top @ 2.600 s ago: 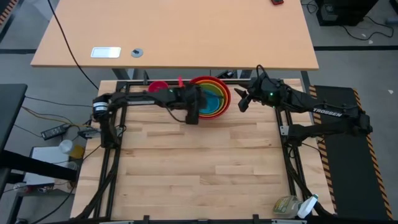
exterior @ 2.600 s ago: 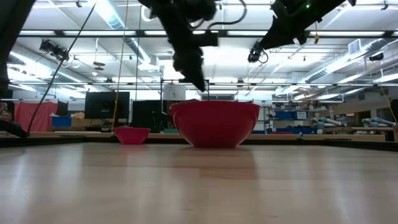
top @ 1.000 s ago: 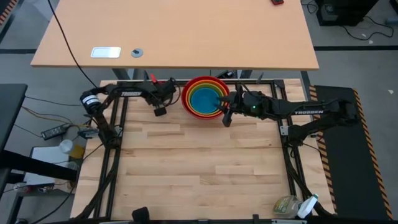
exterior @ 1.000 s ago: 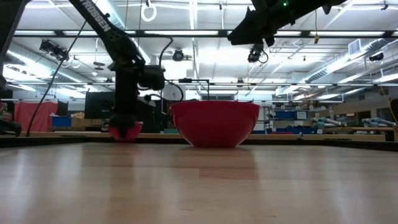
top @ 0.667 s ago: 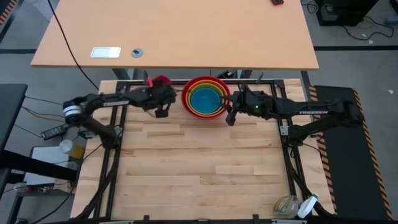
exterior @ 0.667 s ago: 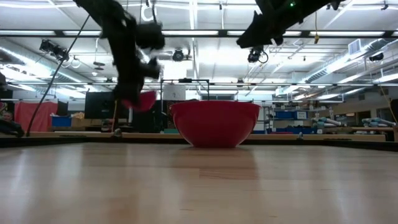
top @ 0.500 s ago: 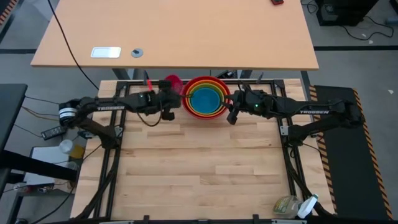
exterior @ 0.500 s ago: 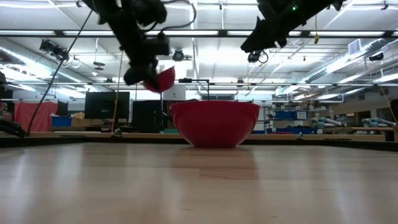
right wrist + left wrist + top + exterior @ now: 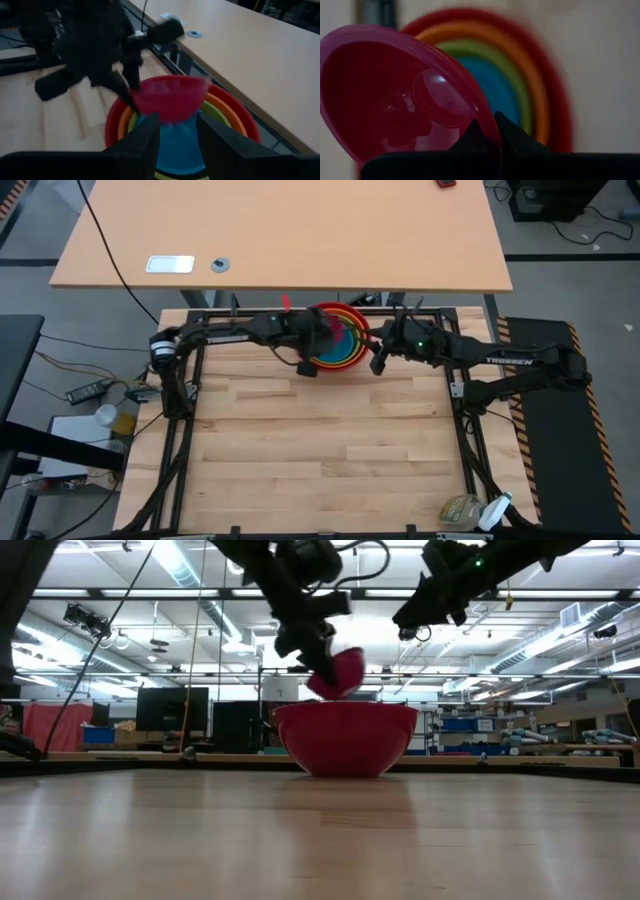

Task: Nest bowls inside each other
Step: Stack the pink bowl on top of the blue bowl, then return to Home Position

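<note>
The red bowl (image 9: 345, 740) stands at the table's far edge with the orange, lime green and blue bowls (image 9: 172, 150) nested inside it. The small pink bowl (image 9: 170, 97) hangs tilted just above this stack (image 9: 352, 340). My left gripper (image 9: 315, 662) is shut on the pink bowl, reaching in from the table's left. Just right of the stack and above rim height, my right gripper (image 9: 177, 140) stands open, pointing at the bowls with nothing between its fingers. My left gripper pinches the pink bowl's rim (image 9: 487, 127) between its two fingers, one finger inside the bowl and one outside. The fingers slant down from the table's left. The bowl is lifted clear, tipped, hanging over the blue bowl in the stack.
Black frame rails (image 9: 200, 380) run along the table's left, right and far edges. A tan desk (image 9: 280, 240) stands beyond the far edge. Bare wooden tabletop (image 9: 320, 450) fills the middle and near side. A plastic bottle (image 9: 465, 510) lies at the near right corner.
My left gripper has lifted the pink bowl off the table left of the stack and carried it up and toward the right, over the nested bowls. The wrist has rolled and the bowl has tipped on the way. My right gripper has moved slightly toward the stack.
</note>
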